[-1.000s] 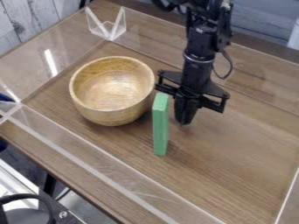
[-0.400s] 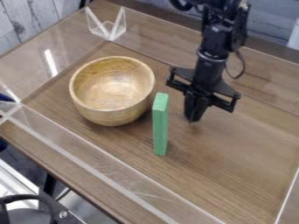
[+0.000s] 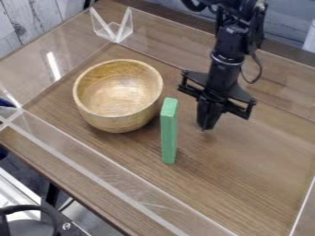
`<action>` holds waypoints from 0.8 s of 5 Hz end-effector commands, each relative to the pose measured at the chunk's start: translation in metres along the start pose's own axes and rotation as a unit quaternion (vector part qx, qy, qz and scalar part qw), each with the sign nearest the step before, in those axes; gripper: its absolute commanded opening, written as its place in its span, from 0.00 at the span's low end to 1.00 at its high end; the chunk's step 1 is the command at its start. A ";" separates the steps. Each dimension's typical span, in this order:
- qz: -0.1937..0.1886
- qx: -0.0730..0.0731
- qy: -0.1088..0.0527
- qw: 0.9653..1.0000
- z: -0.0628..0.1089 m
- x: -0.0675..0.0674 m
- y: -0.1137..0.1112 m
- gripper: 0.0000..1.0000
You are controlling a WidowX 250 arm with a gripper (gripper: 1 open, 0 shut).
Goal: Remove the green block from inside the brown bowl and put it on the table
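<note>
Block: flat bright green rectangular slab (image 3: 169,131) on wood-grain surface (image 3: 246,166), outside tan wooden bowl (image 3: 117,94); long axis 12–6.
Hand: black hand (image 3: 211,121) at block's 3 o'clock, fingers pressed together, holding nothing.

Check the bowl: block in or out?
Out. The green block lies on the table right of the bowl, whose inside is bare.

Clear acrylic walls (image 3: 74,171), whitish planks (image 3: 37,18) behind, glare on top.
</note>
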State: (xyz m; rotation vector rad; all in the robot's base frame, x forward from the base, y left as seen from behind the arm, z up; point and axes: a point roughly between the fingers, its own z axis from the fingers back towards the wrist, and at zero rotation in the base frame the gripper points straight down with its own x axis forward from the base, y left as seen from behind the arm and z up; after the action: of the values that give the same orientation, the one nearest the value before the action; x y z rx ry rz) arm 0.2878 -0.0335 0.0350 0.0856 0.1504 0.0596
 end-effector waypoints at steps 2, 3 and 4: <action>-0.030 -0.019 -0.024 0.999 0.013 0.011 -0.004 0.00; -0.022 -0.024 -0.036 0.999 0.005 0.010 -0.001 0.00; -0.015 -0.031 -0.058 0.998 0.002 0.007 0.003 0.00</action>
State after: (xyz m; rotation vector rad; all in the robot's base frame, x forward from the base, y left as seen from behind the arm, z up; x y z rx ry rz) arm 0.2872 -0.0313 0.0202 0.0335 0.0975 0.0250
